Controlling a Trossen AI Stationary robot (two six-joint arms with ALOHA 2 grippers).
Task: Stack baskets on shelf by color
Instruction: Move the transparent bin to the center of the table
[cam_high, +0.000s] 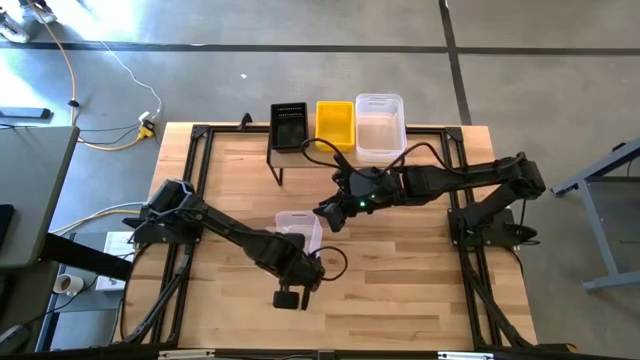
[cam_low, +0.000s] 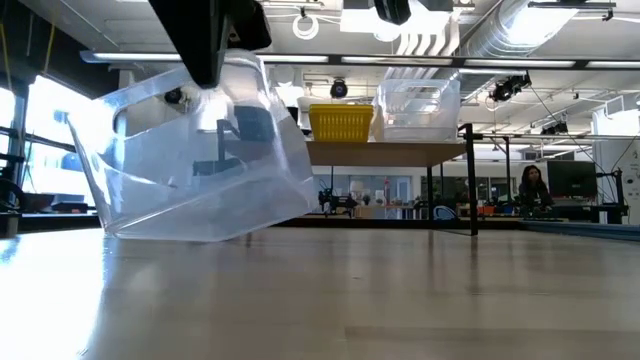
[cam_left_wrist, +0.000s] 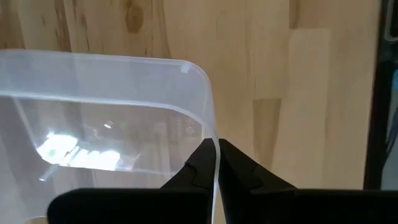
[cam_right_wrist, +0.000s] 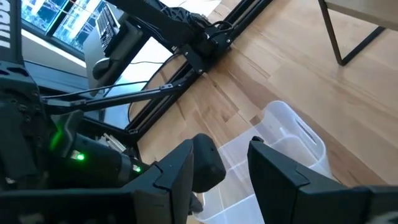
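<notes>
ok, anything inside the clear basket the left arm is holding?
Nothing shows inside the clear basket: only bare plastic and table wood through its walls. The left pincer is shut on its rim, tilting it off the table. The corner nearest the pincer is hidden.

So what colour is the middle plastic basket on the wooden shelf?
Yellow plastic basket, clearest in the high view.

Clear basket (cam_high: 298, 229); yellow basket (cam_high: 335, 124); black mesh basket (cam_high: 289, 126).
</notes>
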